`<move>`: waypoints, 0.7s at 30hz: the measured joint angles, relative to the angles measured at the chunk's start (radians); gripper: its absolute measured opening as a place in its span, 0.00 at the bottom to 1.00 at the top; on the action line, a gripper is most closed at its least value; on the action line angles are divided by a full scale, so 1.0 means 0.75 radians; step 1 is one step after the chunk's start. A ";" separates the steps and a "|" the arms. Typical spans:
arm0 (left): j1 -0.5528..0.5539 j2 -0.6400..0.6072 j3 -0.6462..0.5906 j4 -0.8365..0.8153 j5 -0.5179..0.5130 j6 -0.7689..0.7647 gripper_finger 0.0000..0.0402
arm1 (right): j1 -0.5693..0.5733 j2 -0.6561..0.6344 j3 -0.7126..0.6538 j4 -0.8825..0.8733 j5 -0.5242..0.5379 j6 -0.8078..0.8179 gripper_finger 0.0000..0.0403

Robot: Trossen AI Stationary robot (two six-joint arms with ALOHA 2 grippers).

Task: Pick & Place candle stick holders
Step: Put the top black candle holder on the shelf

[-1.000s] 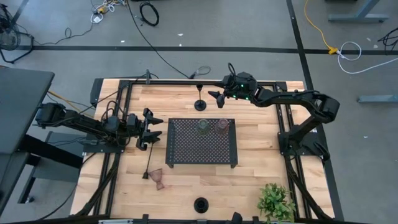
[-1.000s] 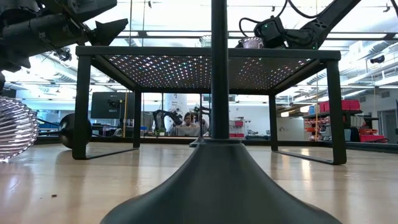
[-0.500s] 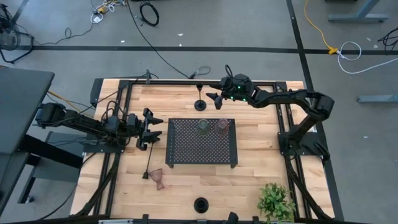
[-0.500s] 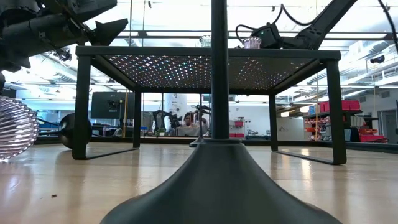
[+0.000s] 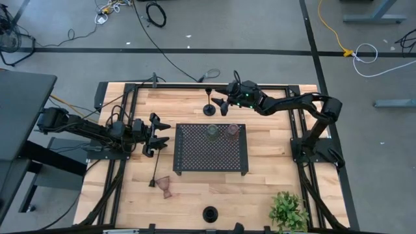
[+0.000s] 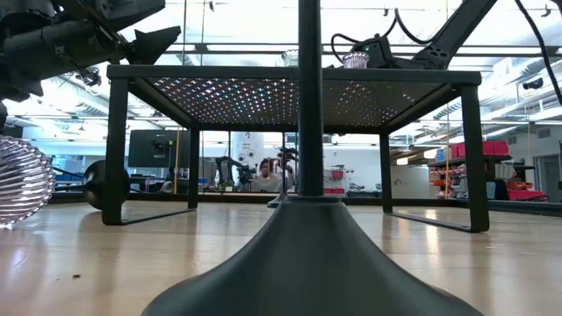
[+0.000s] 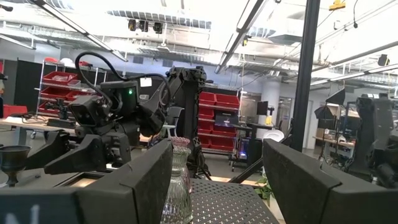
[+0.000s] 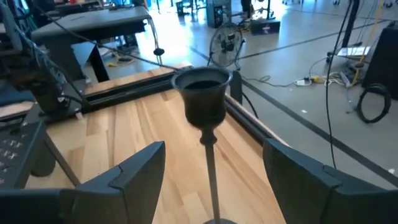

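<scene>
A black candle stick holder (image 5: 209, 104) stands upright on its round base near the table's far edge. Its cup (image 8: 201, 93) and thin stem line up with the gap of my right gripper (image 5: 219, 103), which is open, roughly level and just short of it, touching nothing. A pale green glass holder (image 5: 212, 132) and a pinkish one (image 5: 233, 130) stand on the black perforated tray (image 5: 209, 159). My left gripper (image 5: 164, 135) waits open at the tray's left side. Near the table's front left, another black holder (image 5: 156, 173) and a pinkish glass holder (image 5: 166, 187) lie on their sides.
A third black holder (image 5: 209, 213) stands at the near edge and fills the foreground of the low view (image 6: 303, 254). A small green plant (image 5: 288, 209) sits at the near right corner. Black frame rails (image 5: 175, 85) run along the table's edges.
My right gripper has moved toward the table's left edge and slightly down, closing on the upright black holder at the far edge. Its fingers have stayed open. The holder has not moved.
</scene>
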 joint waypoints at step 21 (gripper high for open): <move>0.000 0.000 0.000 0.000 0.000 0.004 0.62 | 0.080 0.036 0.020 -0.004 0.169 -0.025 0.66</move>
